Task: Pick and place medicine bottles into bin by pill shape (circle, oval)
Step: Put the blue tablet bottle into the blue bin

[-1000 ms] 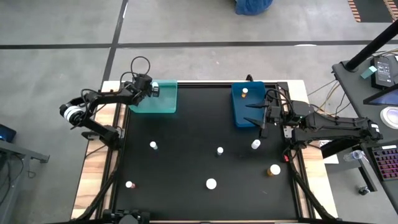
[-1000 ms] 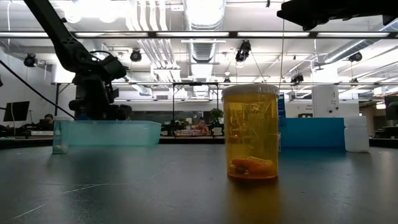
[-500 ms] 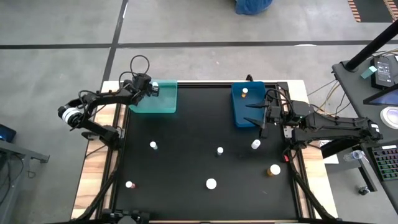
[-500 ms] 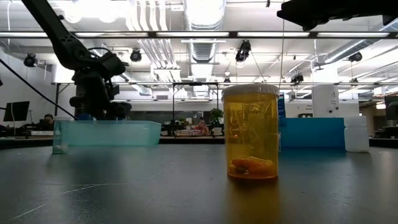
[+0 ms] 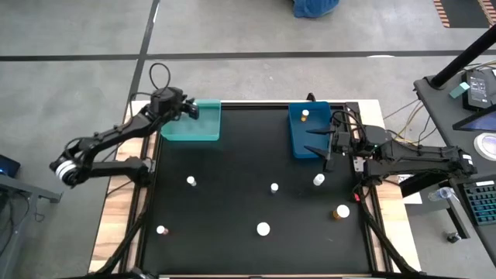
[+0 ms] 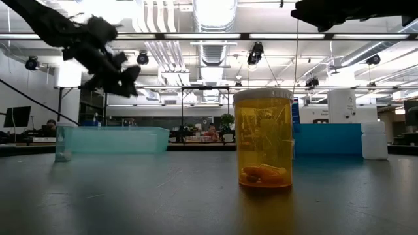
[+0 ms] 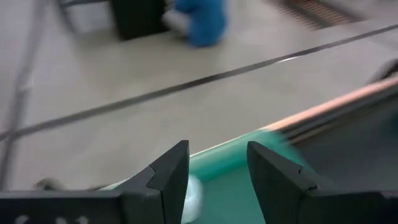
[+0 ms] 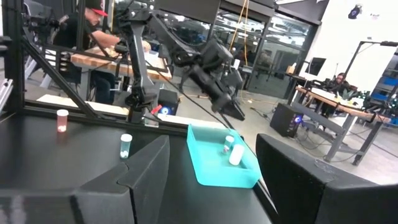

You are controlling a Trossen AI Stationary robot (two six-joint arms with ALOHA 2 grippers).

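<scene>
Off-task surroundings
A blue bag [image 5: 315, 7] lies on the floor far beyond the table; a keyboard [image 5: 485, 208] sits right.

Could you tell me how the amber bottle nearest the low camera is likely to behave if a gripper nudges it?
The amber bottle stands upright, taller than wide, so a high push might tip it. Few pills lie at its bottom, so it is probably light and may slide.

The left hand [image 5: 192, 109] has risen from inside the teal bin [image 5: 203, 132]. Its arm now stretches farther left, and its jaws have parted.
</scene>
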